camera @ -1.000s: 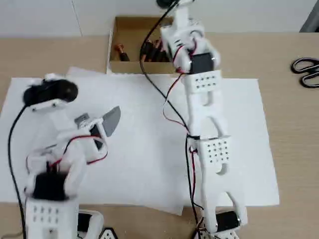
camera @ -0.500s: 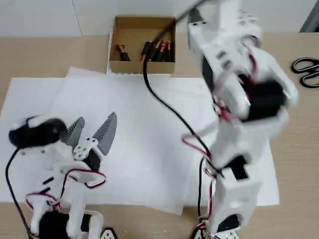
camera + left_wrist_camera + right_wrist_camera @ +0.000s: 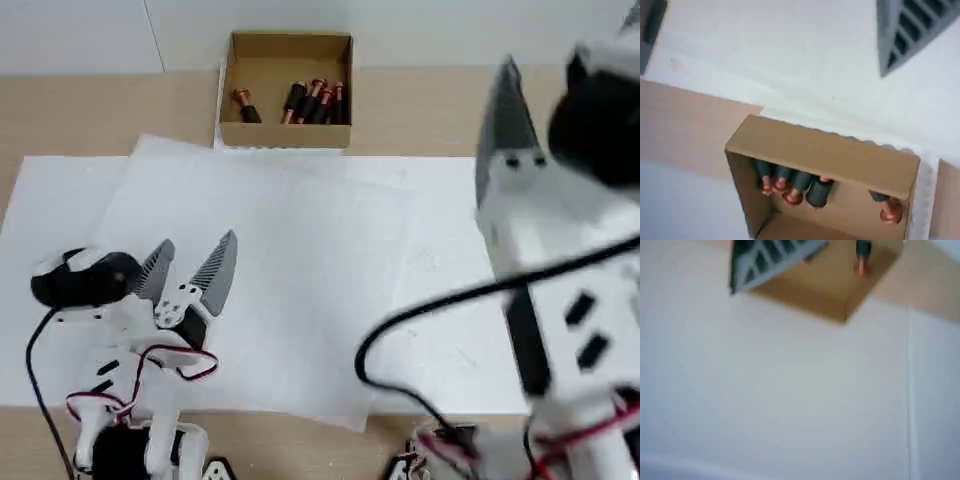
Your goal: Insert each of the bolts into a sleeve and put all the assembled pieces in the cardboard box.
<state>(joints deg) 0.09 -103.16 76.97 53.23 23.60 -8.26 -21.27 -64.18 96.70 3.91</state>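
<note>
The cardboard box stands at the far middle of the table. Several dark sleeves with copper bolts lie in it, one piece apart from the rest. My left gripper hovers open and empty over the white paper at the near left, pointing at the box. Its wrist view shows the box's wall and the pieces beyond its spread fingers. My right gripper is raised high at the right, well away from the box. Its wrist view shows mostly the plain white surface behind the table, with a finger and part of the box at the top edge.
A large white paper sheet covers the middle of the wooden table. A black cable loops from the right arm near the front edge.
The right arm has drawn back from the box and risen to the right, close to the camera. The left arm has pulled back a little, its gripper opening.
</note>
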